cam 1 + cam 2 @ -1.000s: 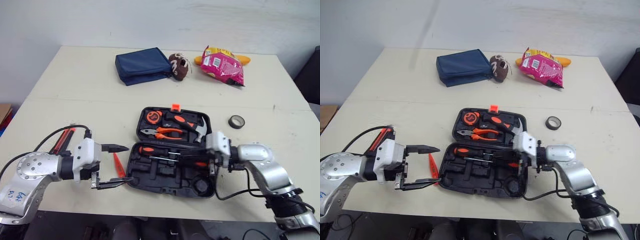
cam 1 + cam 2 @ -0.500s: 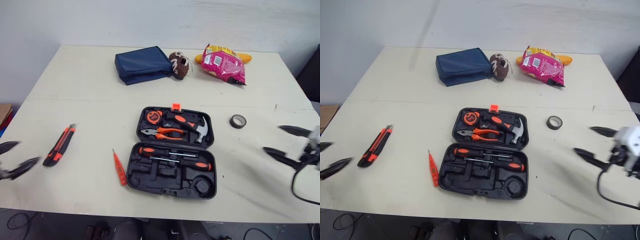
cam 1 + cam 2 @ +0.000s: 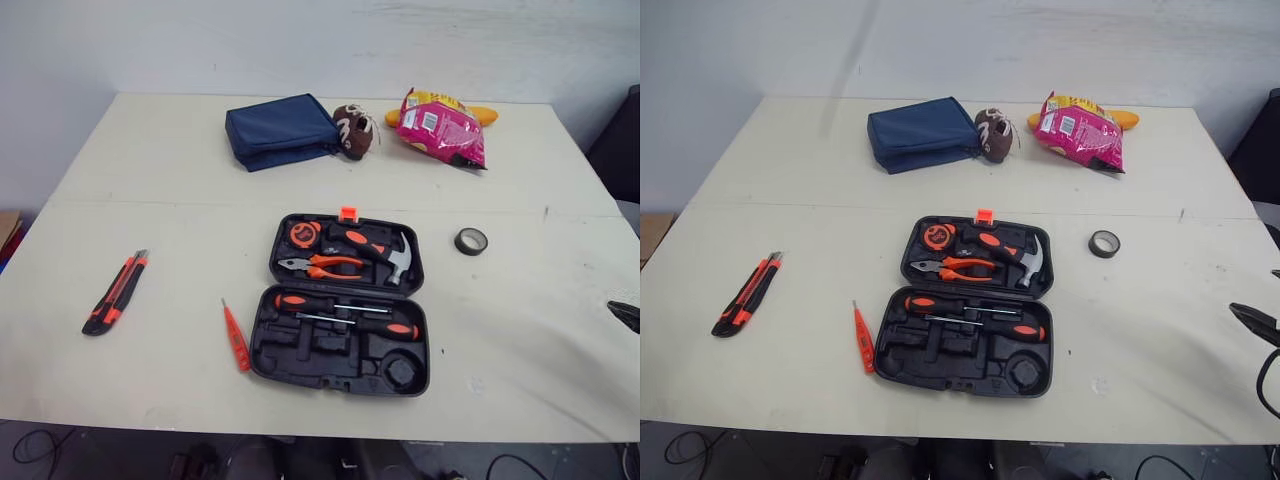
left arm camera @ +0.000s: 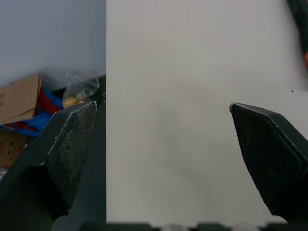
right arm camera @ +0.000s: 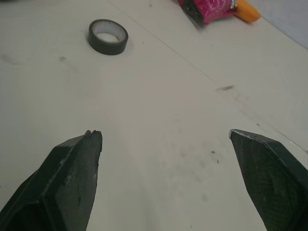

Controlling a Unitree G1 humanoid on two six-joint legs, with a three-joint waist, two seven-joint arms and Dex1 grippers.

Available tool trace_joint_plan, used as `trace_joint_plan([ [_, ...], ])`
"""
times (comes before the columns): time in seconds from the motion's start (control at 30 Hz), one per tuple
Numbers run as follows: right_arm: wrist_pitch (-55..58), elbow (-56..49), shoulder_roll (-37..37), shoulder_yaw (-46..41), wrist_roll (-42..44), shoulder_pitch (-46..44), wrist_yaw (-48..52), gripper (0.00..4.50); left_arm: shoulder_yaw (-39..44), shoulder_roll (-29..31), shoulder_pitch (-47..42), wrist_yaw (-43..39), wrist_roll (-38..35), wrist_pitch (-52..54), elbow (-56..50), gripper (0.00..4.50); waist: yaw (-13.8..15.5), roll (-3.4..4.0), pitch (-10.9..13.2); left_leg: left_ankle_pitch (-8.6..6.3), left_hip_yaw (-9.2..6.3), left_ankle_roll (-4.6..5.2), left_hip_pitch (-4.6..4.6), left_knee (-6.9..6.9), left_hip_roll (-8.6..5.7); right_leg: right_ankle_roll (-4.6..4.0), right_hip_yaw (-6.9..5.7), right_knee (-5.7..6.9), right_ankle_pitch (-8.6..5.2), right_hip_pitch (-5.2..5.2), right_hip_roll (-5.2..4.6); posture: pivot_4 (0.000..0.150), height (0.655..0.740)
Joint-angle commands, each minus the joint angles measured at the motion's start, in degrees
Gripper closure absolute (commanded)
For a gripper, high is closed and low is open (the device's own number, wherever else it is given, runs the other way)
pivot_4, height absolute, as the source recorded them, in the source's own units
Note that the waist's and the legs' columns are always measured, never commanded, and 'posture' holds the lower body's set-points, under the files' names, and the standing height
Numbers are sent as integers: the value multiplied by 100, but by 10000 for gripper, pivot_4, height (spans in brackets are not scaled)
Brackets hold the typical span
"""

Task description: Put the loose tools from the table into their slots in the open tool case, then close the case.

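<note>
We see the tool case (image 3: 300, 352) lying open near the table's (image 3: 180, 200) front edge. The orange tester screwdriver (image 3: 237, 336) lies just beside its left wall, and the utility knife (image 3: 116, 292) is well apart (further left). The tape roll (image 3: 471, 240) sits right of the case. Our left gripper (image 4: 162, 105) is spread wide at the table's edge, holding nothing. Our right gripper (image 5: 164, 132) is likewise parted and empty above bare tabletop.
</note>
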Motion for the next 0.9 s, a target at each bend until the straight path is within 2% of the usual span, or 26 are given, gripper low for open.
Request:
trace_joint_plan([
  [0.03,106,-835,214,149,216,34,108,819,175,-152,187,-58,-241,70,-618,0,1,0,0,0,0,-1,-1,0,0,0,0,1,0,0,0,1500,7400],
  [0.13,509,-1662,535,320,476,54,111,819,249,-688,577,134,-534,645,-2136,0,17,2,0,6,-1,8,-2,0,0,1,-1,2,0,2,1,1500,7400],
  [0.27,1095,-2535,788,617,640,119,72,819,291,-1213,1104,847,-557,1580,-3906,0,35,1,0,12,-3,23,-7,4,-1,4,-1,0,0,4,0,1500,7400],
  [0.37,1553,-3144,883,757,844,251,152,819,332,-1453,1321,1089,-692,2170,-4779,0,43,-2,-1,13,-10,23,-5,6,1,5,-2,0,0,8,5,1500,7400],
  [0.5,2039,-4118,1300,1069,1286,140,94,819,96,-1945,1721,1633,-1131,3304,-6529,0,42,-1,-1,16,-12,26,-4,9,-1,8,-2,0,2,16,4,1500,7400],
  [0.57,1968,-4194,1466,1158,1292,39,145,819,-67,-2117,1941,1990,-1221,3934,-7202,0,31,-5,0,16,-14,27,-3,11,-1,10,-1,0,3,19,6,1500,7400],
  [0.7,1913,-4254,1651,1252,1367,-99,325,819,-406,-2561,2056,2441,-1387,4344,-8304,0,48,-5,0,19,-14,29,-3,14,-4,12,2,-1,5,20,8,1500,7400],
  [0.8,1727,-4198,1744,1355,1348,-120,631,819,-1190,-2860,2281,2758,-1159,4455,-9336,0,62,-6,0,18,-14,30,-3,17,-4,12,3,-7,5,24,11,1500,7400],
  [0.9,1450,-4103,1913,1434,1299,-143,811,819,-2029,-3166,2305,3177,-876,4519,-9876,0,74,-6,0,18,-14,30,-3,20,-6,14,8,-12,6,29,13,1500,7400],
])
